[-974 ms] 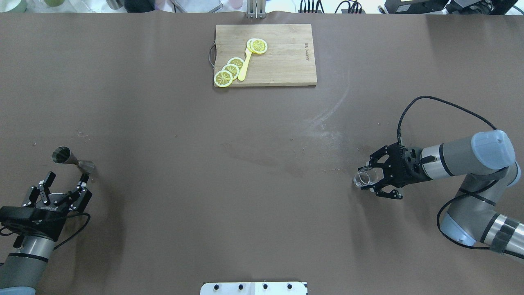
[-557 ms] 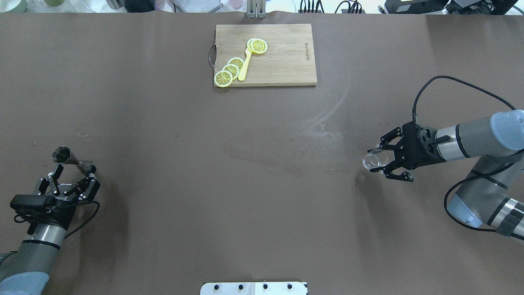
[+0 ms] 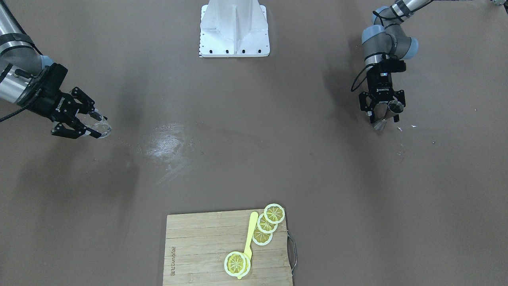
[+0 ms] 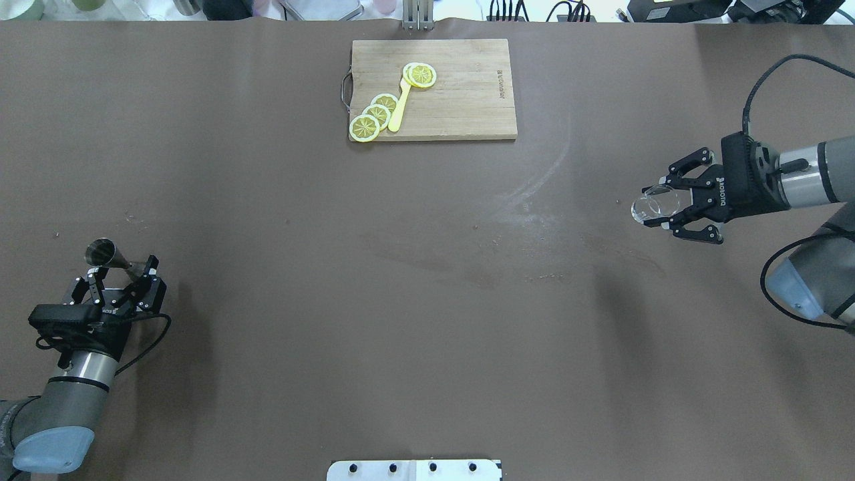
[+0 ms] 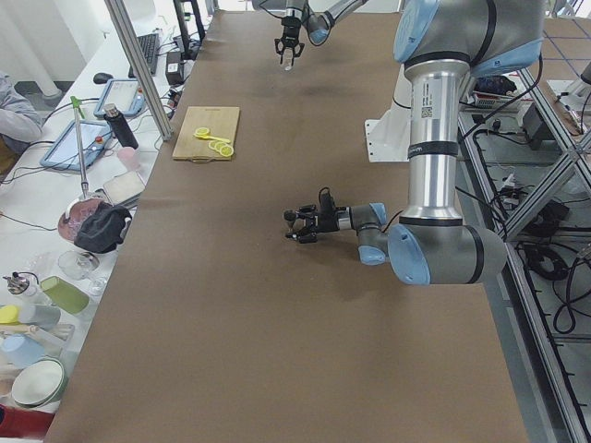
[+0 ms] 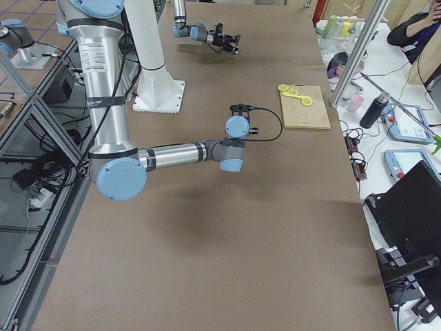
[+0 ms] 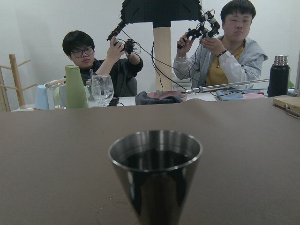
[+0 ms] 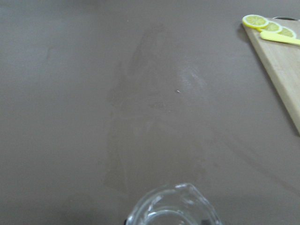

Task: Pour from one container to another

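Pickup stage: at right, right gripper (image 4: 668,204) clasps the glass cup (image 4: 649,207); lower left, left gripper (image 4: 123,268) straddles the jigger (image 4: 109,256), seemingly unclenched. Next: pinch its waist, then bring both together.

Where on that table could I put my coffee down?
The table's middle, between the cutting board and the white base plate, is bare. It is crowded at both ends: the left gripper around the jigger, the right gripper holding the glass cup. Lemon slices fill the board's handle end.
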Robot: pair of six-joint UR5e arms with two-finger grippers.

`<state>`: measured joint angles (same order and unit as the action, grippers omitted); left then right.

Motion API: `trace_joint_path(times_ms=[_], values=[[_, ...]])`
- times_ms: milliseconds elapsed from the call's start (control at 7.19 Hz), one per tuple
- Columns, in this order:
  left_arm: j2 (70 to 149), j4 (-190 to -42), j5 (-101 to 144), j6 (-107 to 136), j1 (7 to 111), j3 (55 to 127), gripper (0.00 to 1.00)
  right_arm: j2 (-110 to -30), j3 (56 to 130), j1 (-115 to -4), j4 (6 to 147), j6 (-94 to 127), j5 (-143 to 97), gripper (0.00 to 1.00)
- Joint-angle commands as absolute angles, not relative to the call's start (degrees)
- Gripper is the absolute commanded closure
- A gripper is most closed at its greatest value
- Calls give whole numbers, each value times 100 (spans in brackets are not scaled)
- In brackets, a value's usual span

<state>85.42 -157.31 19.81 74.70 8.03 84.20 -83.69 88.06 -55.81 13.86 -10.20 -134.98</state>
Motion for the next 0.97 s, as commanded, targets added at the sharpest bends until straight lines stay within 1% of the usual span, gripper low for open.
trace_joint_path(times_ms=[0, 139, 278, 417, 557, 835], values=[[8560, -15724, 1995, 7471, 861, 8420, 50, -8367, 8780, -5800, 1371, -1028, -13526, 100], [8561, -15724, 2004, 7488, 861, 8420, 66, -8367, 8780, -5801, 1371, -1081, -13526, 100], [8561, -15724, 2004, 7488, 861, 8429, 77, -8358, 8789, -5792, 1380, -1116, -13526, 100], [8569, -15732, 1987, 7497, 861, 8455, 90, -8289, 8815, -5818, 1380, -1099, -13561, 100], [8569, -15741, 1986, 7488, 853, 8499, 100, -8245, 8807, -5897, 1397, -1099, -13692, 100], [8613, -15759, 2004, 7148, 853, 8883, 100, -8070, 8824, -6133, 1467, -1134, -13807, 100]])
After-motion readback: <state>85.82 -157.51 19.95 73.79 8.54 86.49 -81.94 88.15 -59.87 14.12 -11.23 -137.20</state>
